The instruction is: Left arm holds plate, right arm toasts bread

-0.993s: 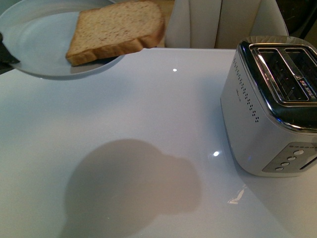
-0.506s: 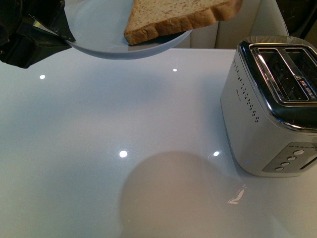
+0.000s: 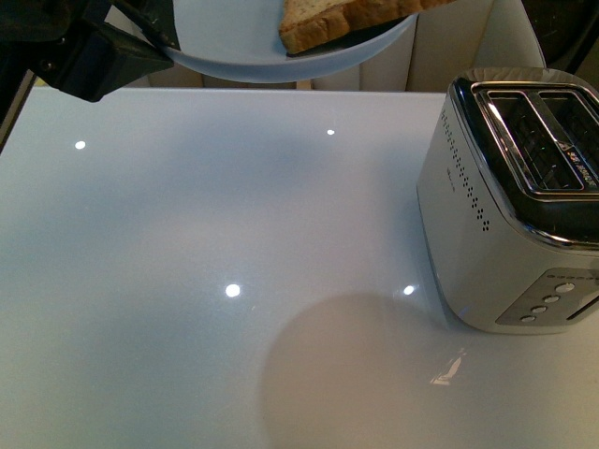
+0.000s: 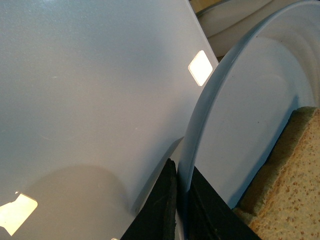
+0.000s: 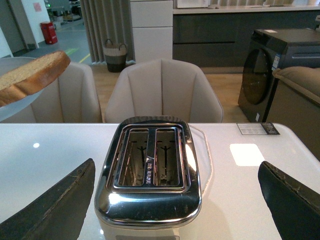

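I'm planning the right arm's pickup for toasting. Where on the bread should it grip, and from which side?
Probably the crust edge of the bread that juts past the rim of the plate toward the toaster. Come in from the toaster side, with the open right gripper closing above and below the slice: it lies flat, and that overhang looks free underneath.

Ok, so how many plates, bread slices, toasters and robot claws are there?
plate: 1
bread: 1 slice
toaster: 1
claws: 2, the left claw and the right claw
Total: 5
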Controlling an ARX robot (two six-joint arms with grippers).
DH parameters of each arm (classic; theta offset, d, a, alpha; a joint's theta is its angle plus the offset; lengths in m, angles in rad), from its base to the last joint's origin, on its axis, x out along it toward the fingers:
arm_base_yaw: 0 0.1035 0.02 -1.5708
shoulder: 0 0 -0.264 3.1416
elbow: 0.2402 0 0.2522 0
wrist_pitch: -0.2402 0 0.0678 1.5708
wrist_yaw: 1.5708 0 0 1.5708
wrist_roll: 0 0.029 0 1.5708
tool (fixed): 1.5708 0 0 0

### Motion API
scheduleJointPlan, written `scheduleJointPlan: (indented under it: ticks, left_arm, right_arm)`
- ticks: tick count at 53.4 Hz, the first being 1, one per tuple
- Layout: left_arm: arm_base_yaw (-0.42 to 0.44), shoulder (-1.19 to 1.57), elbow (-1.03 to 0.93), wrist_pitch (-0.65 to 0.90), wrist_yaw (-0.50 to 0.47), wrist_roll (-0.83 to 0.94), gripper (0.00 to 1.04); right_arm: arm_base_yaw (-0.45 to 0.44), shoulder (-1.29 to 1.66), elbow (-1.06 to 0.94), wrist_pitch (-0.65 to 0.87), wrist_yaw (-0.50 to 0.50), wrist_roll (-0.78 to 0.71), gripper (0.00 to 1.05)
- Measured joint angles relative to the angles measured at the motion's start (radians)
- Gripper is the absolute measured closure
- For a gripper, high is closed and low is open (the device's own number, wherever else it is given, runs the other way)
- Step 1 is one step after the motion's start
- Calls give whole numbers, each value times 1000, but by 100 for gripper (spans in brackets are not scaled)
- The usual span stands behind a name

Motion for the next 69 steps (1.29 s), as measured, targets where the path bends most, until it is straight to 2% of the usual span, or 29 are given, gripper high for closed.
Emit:
scheduleJointPlan:
  ticks: [18,65,66,69]
  left_arm:
    - [-43,0,2,5,29,-10,102]
    - [-44,0,1,9,48,27,102]
    - [-44,0,1,9,48,27,102]
    - [-43,0,1,9,48,27,102]
  right_arm:
    - [0,0,0,0,0,0,9]
    - [0,0,0,0,0,0,9]
    - [-1,6,3,-8,-8,5,9]
    - [-26,127,91,-241,-102,143,9]
